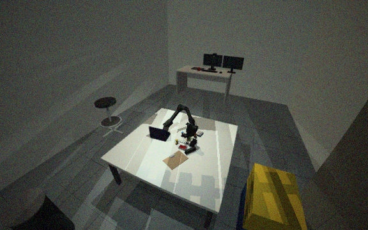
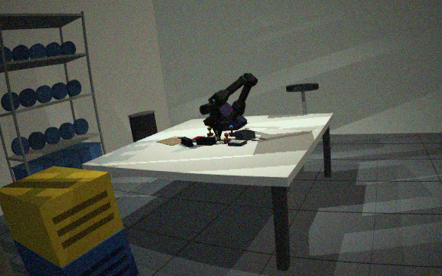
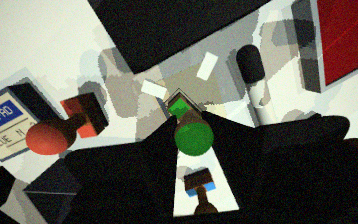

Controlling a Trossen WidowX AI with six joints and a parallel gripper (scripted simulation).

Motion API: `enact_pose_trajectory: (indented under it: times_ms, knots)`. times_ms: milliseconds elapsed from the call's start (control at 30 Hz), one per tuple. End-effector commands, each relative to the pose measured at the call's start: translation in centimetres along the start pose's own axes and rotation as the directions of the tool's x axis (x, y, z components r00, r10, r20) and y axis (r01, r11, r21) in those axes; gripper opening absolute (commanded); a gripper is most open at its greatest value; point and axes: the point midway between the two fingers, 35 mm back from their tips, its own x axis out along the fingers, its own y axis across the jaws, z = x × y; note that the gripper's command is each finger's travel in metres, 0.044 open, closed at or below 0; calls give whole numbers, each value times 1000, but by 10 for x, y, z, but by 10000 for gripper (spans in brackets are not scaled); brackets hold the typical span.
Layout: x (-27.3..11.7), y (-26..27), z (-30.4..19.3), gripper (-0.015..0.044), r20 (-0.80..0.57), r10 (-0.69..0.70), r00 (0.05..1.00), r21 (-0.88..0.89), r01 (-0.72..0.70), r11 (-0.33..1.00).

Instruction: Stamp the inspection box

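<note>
My gripper is shut on the green-knobbed stamp, upright between the fingers, its base low over a shaded beige patch. Whether the base touches is unclear. The card and box cannot be told for certain; white strips lie beside the base. The red ink pad is open at right in the wrist view. A closed tin labelled stamp pad, blue, is at left. No PASS lettering is readable.
An orange-knobbed stamp stands left of the gripper, a blue-marked stamp nearer the wrist. A yellow-knobbed stamp is beside the red pad. A large black block and a black-capped white rod are close by. A clipboard lies farther off.
</note>
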Motion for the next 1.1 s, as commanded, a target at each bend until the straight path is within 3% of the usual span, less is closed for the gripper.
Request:
enact_pose_trajectory:
  times_ms: [0,1067]
  knots:
    - [2,1,0,0,-3,1,1000,1,-1,1000]
    - [-18,0,1,0,-1,0,1000,1,0,1000]
